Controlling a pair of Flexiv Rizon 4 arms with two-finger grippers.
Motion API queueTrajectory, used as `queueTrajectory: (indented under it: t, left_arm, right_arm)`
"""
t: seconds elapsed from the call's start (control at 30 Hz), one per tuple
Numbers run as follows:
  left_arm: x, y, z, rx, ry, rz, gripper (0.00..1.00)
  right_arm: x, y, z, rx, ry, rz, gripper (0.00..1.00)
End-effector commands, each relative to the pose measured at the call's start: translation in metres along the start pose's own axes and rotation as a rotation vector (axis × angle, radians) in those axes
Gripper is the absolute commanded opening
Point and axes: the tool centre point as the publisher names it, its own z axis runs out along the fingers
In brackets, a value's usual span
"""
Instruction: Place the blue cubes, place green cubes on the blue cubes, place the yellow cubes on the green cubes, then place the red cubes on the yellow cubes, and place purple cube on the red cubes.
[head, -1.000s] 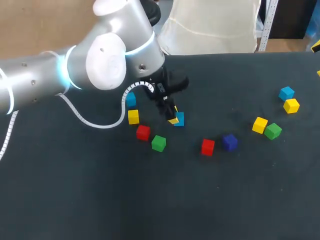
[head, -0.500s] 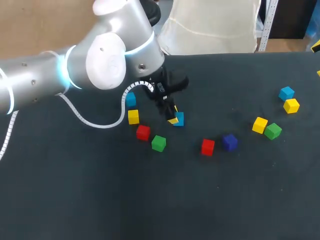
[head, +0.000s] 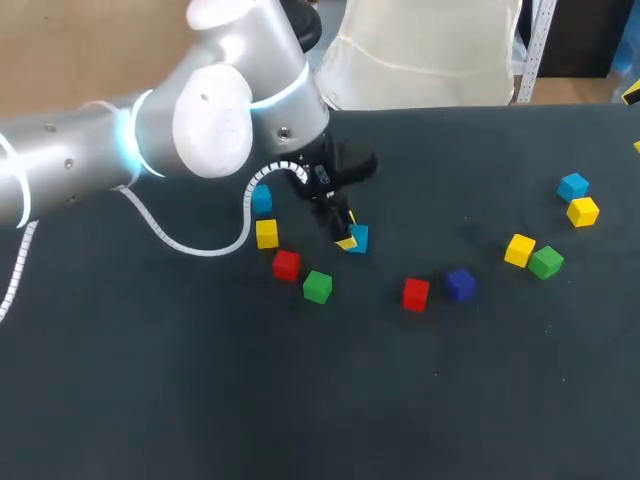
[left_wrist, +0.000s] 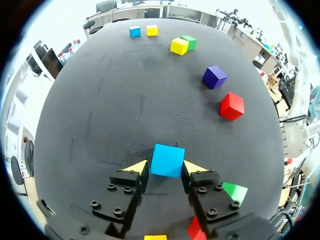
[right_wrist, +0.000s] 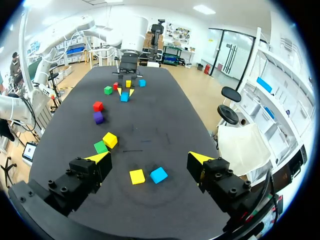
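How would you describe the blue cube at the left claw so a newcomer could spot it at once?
Follow the big silver left arm over the dark table down to the left claw. The blue cube sits between the claw's yellow tips, touched from both sides; the two other blue cubes lie free on the table.

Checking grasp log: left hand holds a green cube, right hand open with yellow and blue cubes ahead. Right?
No: the left wrist view shows the left hand holding a blue cube, not green. The right hand is open, with a yellow cube and a second blue cube ahead.
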Motion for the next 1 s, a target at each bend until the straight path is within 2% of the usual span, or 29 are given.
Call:
queueTrajectory:
  t: [0.03,0.2,0.4,0.77,1.0]
  left_arm:
    - [-0.0008,0.0028,0.0006,0.007,0.004,-0.002,0.36]
    - [-0.0014,0.0021,0.0018,0.010,0.002,-0.007,0.28]
    - [-0.0021,0.0014,0.0025,0.014,0.004,-0.006,0.31]
    - [-0.0014,0.0005,0.0033,0.023,0.006,-0.011,0.48]
    - [-0.0004,0.0003,0.0033,0.022,0.004,-0.012,0.45]
  right_arm:
    - [-0.0001,0.0006,0.0002,0.002,0.001,-0.001,1.00]
    - [-0.0001,0.0006,0.0002,0.002,0.001,-0.001,1.00]
    - [-0.0001,0.0006,0.0002,0.002,0.001,-0.001,1.00]
    - [-0.0001,0.0006,0.0002,0.002,0.001,-0.001,1.00]
    - [-0.0001,0.0006,0.0002,0.002,0.001,-0.001,1.00]
